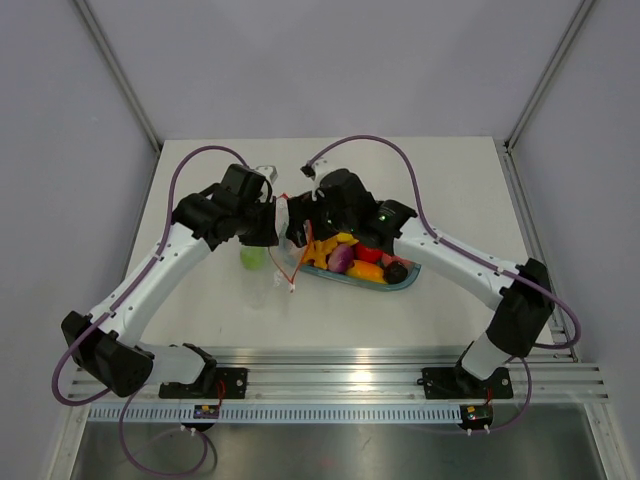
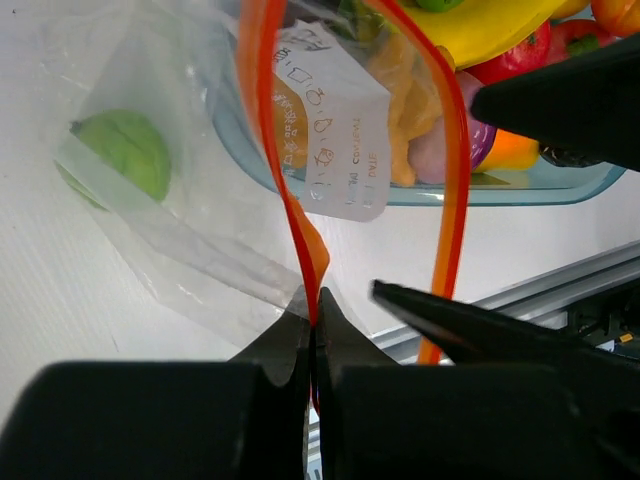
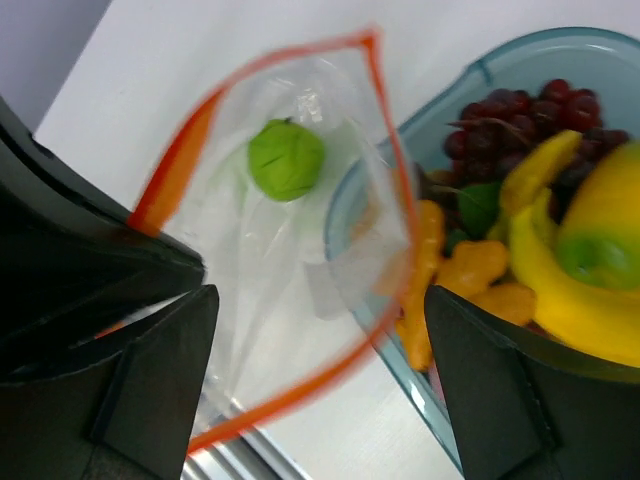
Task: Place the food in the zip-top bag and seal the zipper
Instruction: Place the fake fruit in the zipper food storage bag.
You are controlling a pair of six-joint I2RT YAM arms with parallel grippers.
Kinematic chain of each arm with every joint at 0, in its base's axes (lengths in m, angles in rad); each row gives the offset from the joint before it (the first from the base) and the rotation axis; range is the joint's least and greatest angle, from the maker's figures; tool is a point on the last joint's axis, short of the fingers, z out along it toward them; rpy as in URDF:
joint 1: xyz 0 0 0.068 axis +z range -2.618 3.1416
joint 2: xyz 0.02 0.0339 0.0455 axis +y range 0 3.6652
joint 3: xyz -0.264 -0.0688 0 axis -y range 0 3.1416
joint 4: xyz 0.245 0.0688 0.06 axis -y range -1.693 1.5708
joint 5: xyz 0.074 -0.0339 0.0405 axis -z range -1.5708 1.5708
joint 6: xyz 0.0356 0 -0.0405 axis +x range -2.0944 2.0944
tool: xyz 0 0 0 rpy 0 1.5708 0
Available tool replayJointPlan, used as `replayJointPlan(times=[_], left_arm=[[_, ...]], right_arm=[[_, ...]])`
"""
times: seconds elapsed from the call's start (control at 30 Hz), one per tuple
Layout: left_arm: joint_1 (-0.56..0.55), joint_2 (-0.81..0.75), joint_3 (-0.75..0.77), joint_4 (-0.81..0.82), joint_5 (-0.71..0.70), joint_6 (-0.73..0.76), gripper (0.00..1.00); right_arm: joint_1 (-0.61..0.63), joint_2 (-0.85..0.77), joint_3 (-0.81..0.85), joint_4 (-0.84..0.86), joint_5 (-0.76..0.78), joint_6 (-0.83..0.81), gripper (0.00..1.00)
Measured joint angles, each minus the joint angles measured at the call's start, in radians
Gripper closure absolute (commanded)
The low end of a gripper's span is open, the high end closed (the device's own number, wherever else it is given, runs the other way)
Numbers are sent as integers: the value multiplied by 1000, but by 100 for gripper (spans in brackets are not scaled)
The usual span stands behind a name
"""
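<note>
The clear zip-top bag (image 1: 282, 262) hangs open between my two grippers, with one green food piece (image 1: 252, 257) inside. My left gripper (image 2: 315, 305) is shut on the orange-red zipper (image 2: 262, 120) at one side of the bag's mouth and holds it up. In the left wrist view the green piece (image 2: 125, 150) shows through the bag (image 2: 200, 230). My right gripper (image 3: 318, 295) is open and empty, just above the bag's open mouth (image 3: 270, 290); the zipper (image 3: 395, 170) loops between its fingers. The green piece (image 3: 286, 160) lies at the bag's bottom.
A blue-tinted clear oval tray (image 1: 405, 283) lies right of the bag and holds the other food (image 1: 355, 258): dark grapes (image 3: 520, 110), a yellow banana (image 3: 560, 290), orange, red and purple pieces. The tray's rim (image 3: 520, 55) touches the bag. A metal rail (image 1: 350, 380) runs along the near edge.
</note>
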Motion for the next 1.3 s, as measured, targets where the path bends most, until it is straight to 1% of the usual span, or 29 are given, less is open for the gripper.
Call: replayJointPlan(times=[0.17,0.27,0.37,0.47,0.53,0.7,0.87,1.13,1.3], left_arm=[[0,0,-7,7,0,0,100],[0,0,-13,10,0,0,100],[0,0,-13,11,-2,0,100],[0,0,-13,13,-8,0,100],[0,0,-13,14,-10,0,100],[0,0,-15,24,-5,-1,100],[0,0,-18,28,-4,-2,100],[0,0,-33,39,1,-3,100],[0,0,-35,45,6,-3,100]], right_arm=[[-6,-183,-132,-23,183,1,12],[-40,-302,-190,-46,274,8,12],[-135,-405,-272,-68,321,33,13],[-242,-452,-370,-104,351,63,14],[-278,-459,-439,-138,368,77,14],[-281,-442,-531,-208,353,86,14],[-281,-403,-565,-207,320,94,26],[-281,-320,-574,-174,264,99,28],[-281,-275,-573,-169,264,99,30]])
